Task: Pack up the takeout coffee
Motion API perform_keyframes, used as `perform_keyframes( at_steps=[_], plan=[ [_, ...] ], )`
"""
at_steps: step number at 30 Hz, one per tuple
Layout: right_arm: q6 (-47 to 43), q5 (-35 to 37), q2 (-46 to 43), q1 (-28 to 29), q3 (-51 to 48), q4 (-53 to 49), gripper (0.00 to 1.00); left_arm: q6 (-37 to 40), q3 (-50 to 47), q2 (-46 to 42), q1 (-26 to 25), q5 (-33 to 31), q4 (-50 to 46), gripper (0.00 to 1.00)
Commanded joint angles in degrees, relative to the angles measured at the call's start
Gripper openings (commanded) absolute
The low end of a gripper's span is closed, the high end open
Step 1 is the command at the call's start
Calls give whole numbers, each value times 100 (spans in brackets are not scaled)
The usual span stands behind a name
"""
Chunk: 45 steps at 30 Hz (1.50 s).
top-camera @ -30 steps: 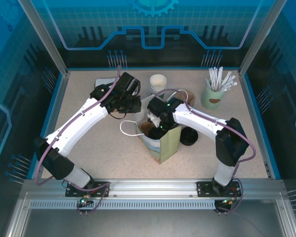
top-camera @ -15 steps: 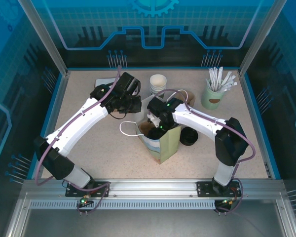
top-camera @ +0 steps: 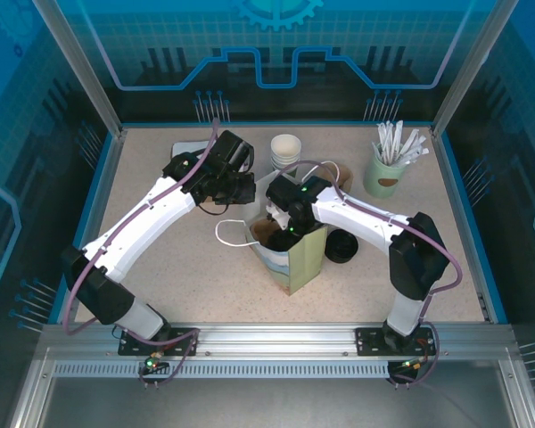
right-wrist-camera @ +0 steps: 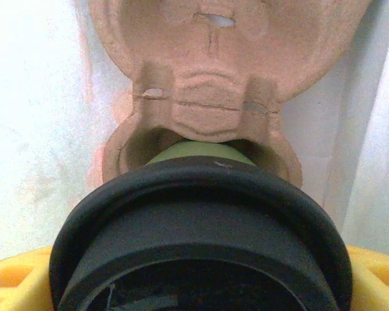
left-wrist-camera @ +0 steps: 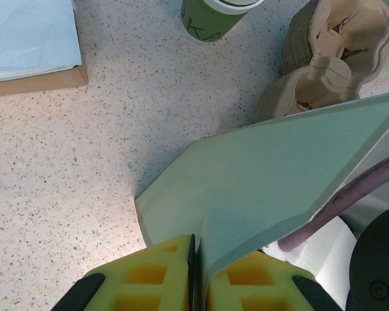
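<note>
The takeout coffee (right-wrist-camera: 201,207) stood upright inside the paper bag (top-camera: 305,259), long axis vertical, black lid up and green base pointing down into a socket of the pulp tray (right-wrist-camera: 207,84) beneath it. The right hand (top-camera: 283,225) reached into the bag and grasped the cup at its lid. The left hand (left-wrist-camera: 194,262) was clenched on the bag's edge. On the surface (top-camera: 187,267) around the one bag were one straw cup (top-camera: 385,174), one stack of white cups (top-camera: 285,150), a second pulp tray (left-wrist-camera: 330,52) and one stack of black lids (top-camera: 342,247).
</note>
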Motion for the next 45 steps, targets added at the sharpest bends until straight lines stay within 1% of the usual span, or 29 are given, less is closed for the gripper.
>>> perform_keyframes(
  at_steps=[1,8,14,29,45],
  plan=[
    [-17,308,-153,-100,120,26,84,80,-11,76,-9,131,-49,13],
    [89,201,-344,-123,275,-84,94,89,-20,89,-47,129,-28,13],
    [168,240,-442,-148,488,-252,100,89,6,77,-81,129,-14,13],
    [195,447,-560,-158,1503,-862,100,115,20,92,-105,57,-39,13],
    [160,510,-1186,-230,2181,-1205,99,130,74,137,-106,30,-49,13]
  ],
)
